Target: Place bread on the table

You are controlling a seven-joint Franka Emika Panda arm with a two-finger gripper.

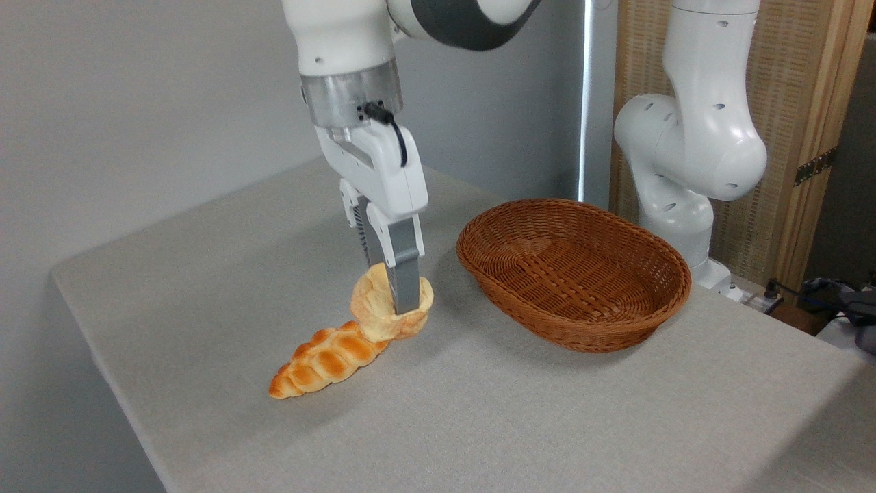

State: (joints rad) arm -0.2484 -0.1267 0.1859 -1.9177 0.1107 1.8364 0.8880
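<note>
The bread (380, 316), a small pale golden bun, is squeezed between the fingers of my gripper (397, 301), which is shut on it. The bun looks dented by the grip and is held well above the grey-beige table (547, 411). Its lower edge overlaps the right end of a long braided orange loaf (321, 359) lying on the cloth. The near finger (404, 274) covers the bun's middle; the far finger is mostly hidden behind it.
A brown oval wicker basket (575, 274) stands empty to the right of the gripper. A second white robot arm (691, 157) rises behind the basket. The table's left edge runs close to the loaf.
</note>
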